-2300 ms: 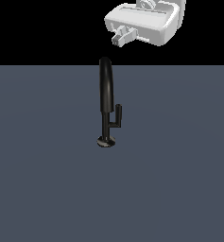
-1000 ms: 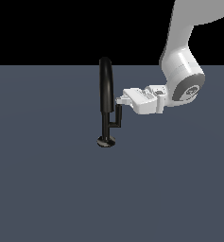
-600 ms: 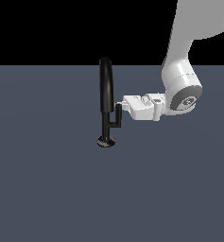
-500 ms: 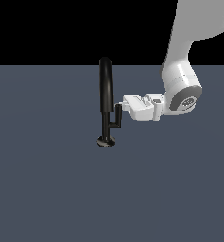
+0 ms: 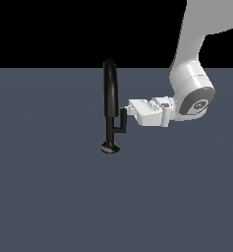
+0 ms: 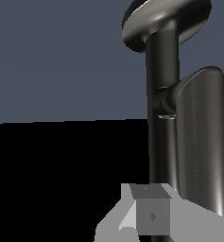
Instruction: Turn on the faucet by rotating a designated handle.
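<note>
The glossy black faucet (image 5: 110,93) stands upright on its small disc base (image 5: 110,146) in the middle of the exterior view. Its short L-shaped handle (image 5: 122,121) sticks out of the stem on the exterior view's right. My white gripper (image 5: 128,110) reaches in horizontally from that side, with its tips right at the handle's upright rod, touching it or nearly so. The fingers look pressed together with nothing between them. In the wrist view the stem (image 6: 160,118), the handle rod (image 6: 201,146) and the disc base (image 6: 165,19) fill the frame just beyond the grey fingertips (image 6: 149,212).
The faucet stands on a flat blue-grey surface (image 5: 49,197). My white arm (image 5: 192,88) comes down from the upper part of the exterior view's right.
My gripper has come down from high above the faucet to the handle. The faucet and handle look unmoved.
</note>
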